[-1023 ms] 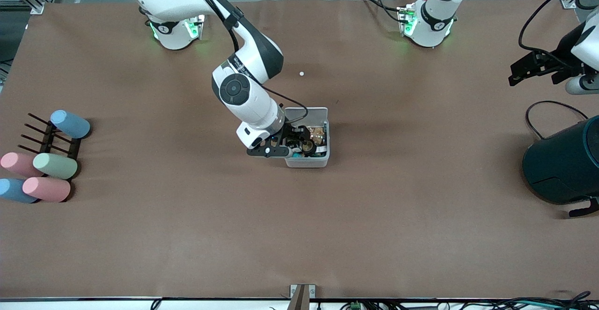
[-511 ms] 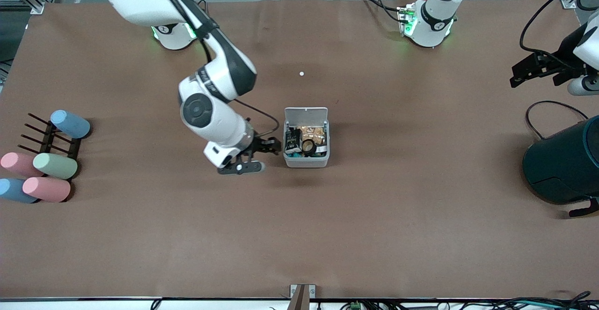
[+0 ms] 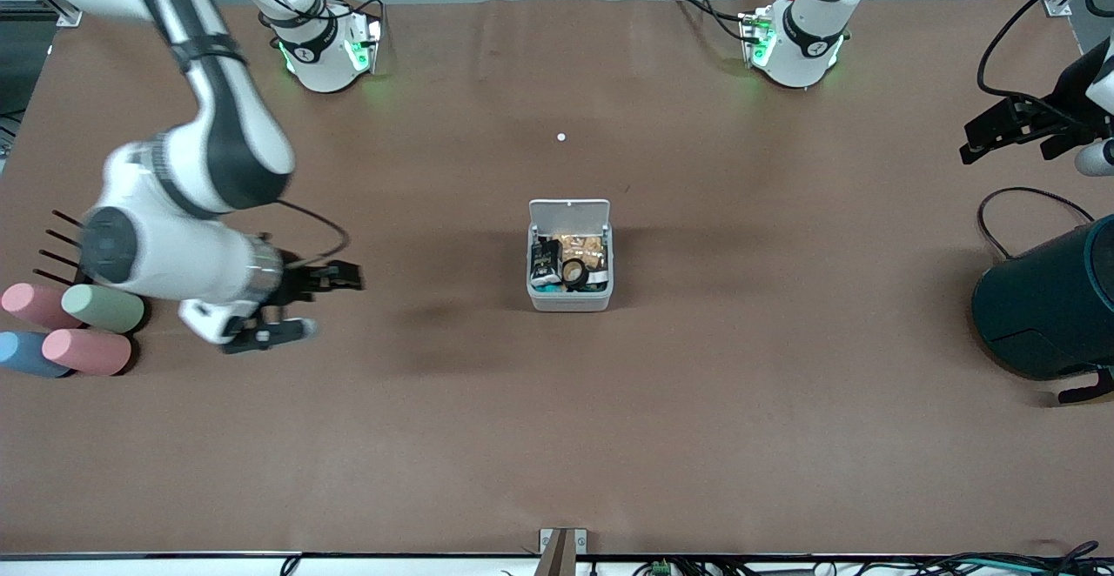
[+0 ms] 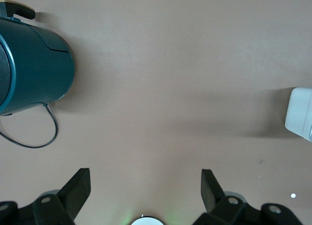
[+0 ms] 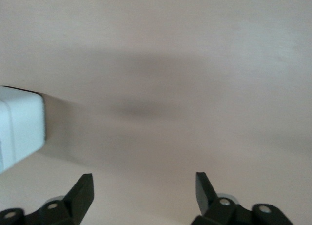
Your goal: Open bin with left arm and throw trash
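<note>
A small open box sits at the centre of the front view on the brown bench [image 3: 557,437]. Inside lie some items: a black wrapper [image 3: 545,262], a small black tape roll [image 3: 573,272], and tan material [image 3: 583,248] that may be the rubber band, though that is hard to tell. Nothing lies loose on the bench but a tiny white speck [image 3: 561,137] above the box.

The right gripper [image 3: 296,302] hangs at the left-centre of the frame, over bare bench beside the pastel cylinders [image 3: 74,324] and the dark rack [image 3: 65,250]; its jaws are spread wide and hold nothing. The box lies well apart from it, toward the frame's middle.

The left gripper [image 3: 1014,128] hangs at the upper right edge of the frame, above the dark teal bin [image 3: 1049,302], jaws wide apart and empty.
</note>
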`<state>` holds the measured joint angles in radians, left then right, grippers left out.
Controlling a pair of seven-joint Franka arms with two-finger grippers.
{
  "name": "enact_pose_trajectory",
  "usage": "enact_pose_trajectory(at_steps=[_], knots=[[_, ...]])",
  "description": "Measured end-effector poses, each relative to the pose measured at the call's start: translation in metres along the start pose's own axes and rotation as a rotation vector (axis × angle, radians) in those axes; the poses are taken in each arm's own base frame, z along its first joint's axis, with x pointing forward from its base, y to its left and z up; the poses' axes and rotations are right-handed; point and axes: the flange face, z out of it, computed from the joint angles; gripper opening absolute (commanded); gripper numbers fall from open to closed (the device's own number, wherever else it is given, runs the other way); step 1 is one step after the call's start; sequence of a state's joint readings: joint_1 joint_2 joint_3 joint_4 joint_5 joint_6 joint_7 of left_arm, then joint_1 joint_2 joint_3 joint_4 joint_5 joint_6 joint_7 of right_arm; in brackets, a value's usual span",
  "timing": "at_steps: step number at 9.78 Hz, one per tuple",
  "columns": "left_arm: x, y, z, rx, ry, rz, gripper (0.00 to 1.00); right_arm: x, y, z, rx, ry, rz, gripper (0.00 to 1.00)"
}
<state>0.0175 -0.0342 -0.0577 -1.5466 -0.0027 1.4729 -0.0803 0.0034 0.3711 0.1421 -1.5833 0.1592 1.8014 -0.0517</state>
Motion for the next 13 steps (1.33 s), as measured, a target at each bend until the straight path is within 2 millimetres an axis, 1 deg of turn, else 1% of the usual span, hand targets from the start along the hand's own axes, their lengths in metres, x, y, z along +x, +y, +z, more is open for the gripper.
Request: enact_pose_trajectory(at_steps=[1, 2, 3, 4, 6, 7, 9, 10, 11, 13], knots=[[0.000, -0.001, 0.001, 0.000, -0.001, -0.001, 1.00, -0.010, 0.042, -0.021, -0.014, 0.006, 0.034, 1.00], [0.001, -0.001, 0.001, 0.000, -0.002, -0.001, 1.00, -0.021, 0.070, -0.043, -0.025, 0.024, 0.063, 1.00], [0.002, -0.001, 0.002, 0.000, -0.005, -0.001, 1.00, -0.033, 0.084, -0.069, -0.033, 0.056, 0.086, 1.00], [0.003, -0.001, 0.004, 0.000, -0.008, -0.001, 1.00, -0.046, 0.089, -0.098, -0.064, 0.097, 0.092, 1.00], [0.004, -0.001, 0.007, 0.000, -0.012, -0.001, 1.00, -0.073, 0.088, -0.157, -0.192, 0.178, 0.081, 1.00], [0.004, 0.000, 0.007, 0.000, -0.013, -0.001, 1.00, -0.084, 0.085, -0.180, -0.217, 0.211, 0.087, 1.00], [0.004, -0.001, 0.007, 0.000, -0.012, -0.002, 1.00, -0.107, 0.084, -0.219, -0.221, 0.243, 0.105, 1.00], [0.004, -0.001, 0.007, 0.000, -0.012, -0.002, 1.00, -0.119, 0.079, -0.236, -0.221, 0.245, 0.106, 1.00], [0.004, -0.001, 0.007, 0.000, -0.012, -0.002, 1.00, -0.128, 0.072, -0.245, -0.217, 0.237, 0.122, 1.00], [0.005, -0.001, 0.007, 0.000, -0.014, -0.002, 1.00, -0.131, 0.067, -0.247, -0.212, 0.231, 0.147, 1.00]])
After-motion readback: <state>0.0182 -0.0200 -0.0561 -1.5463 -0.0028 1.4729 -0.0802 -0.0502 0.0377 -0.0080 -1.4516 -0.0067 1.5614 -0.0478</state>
